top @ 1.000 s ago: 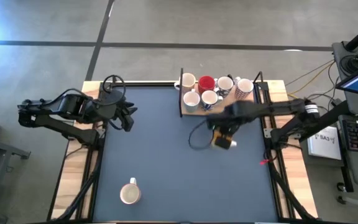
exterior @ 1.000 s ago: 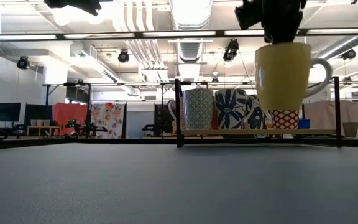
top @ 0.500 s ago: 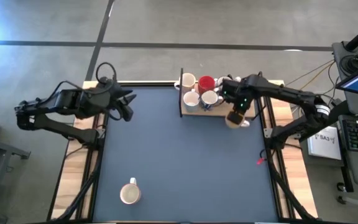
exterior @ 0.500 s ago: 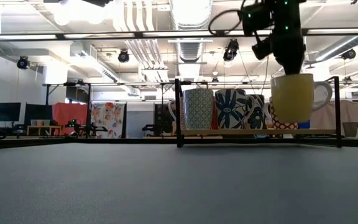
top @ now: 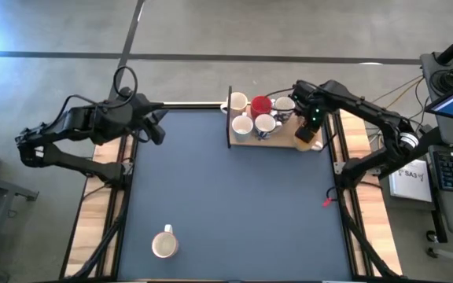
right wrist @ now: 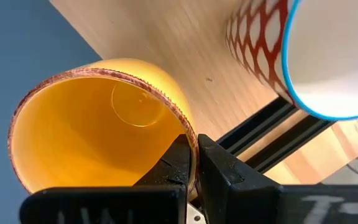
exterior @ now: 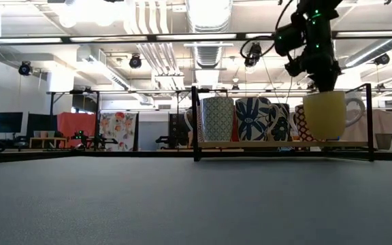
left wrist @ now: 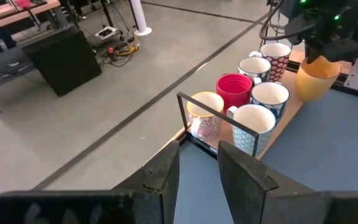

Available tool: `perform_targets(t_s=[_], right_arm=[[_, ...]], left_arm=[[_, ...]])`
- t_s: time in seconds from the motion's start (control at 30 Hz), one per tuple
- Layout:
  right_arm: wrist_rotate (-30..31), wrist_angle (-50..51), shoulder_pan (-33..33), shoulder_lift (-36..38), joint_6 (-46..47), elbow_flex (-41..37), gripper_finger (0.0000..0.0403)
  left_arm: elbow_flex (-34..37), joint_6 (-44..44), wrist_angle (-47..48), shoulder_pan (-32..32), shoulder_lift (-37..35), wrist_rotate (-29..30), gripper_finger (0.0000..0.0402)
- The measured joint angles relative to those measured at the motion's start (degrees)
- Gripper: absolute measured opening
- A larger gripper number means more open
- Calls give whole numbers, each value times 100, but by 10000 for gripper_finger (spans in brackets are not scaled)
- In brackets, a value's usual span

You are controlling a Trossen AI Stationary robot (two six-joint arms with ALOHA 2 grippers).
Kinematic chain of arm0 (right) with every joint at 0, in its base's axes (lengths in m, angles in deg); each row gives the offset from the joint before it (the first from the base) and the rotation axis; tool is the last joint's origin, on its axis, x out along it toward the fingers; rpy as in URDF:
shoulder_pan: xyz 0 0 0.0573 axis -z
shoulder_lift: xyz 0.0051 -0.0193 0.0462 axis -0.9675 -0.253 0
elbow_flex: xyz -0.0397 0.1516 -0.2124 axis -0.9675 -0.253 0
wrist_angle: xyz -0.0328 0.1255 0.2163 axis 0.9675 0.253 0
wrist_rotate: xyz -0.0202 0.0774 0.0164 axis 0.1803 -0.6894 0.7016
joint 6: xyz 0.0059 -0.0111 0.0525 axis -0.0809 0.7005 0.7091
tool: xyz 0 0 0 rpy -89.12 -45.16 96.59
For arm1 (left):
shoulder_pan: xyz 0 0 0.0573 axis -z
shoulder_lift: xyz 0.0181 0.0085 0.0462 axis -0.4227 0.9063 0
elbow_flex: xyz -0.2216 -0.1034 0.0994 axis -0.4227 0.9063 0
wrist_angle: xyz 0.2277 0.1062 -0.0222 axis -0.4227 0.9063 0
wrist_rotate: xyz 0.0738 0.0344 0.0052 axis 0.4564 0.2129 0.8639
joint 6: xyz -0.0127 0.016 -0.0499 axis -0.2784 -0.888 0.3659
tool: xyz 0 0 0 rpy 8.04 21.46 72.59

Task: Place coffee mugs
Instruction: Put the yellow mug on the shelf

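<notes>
Blue surface (top: 234,204), wooden tray (top: 278,140) of mugs; right hand (right wrist: 194,163) pinching yellow mug (exterior: 325,116) rim over tray; left hand (left wrist: 197,168) narrow, idle.

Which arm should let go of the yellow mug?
The right. Its gripper is already clamped on the yellow mug's rim over the shelf. The left gripper holds nothing, far across the table.

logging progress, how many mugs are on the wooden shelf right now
7: six standing mugs clustered on the wooden shelf, plus the yellow mug the right hand holds at its end. Others may be hidden.
</notes>
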Motion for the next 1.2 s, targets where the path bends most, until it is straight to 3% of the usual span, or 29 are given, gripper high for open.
perform_targets(t_s=[0.53, 1.2], right_arm=[[-12, -284, 552, 22, -918, -195, 13], [-4, -404, 613, 20, -2127, -192, 13]], left_arm=[[-72, 237, -357, 0, 141, 23, 94], [-65, 572, -414, 0, 603, 22, 94]])
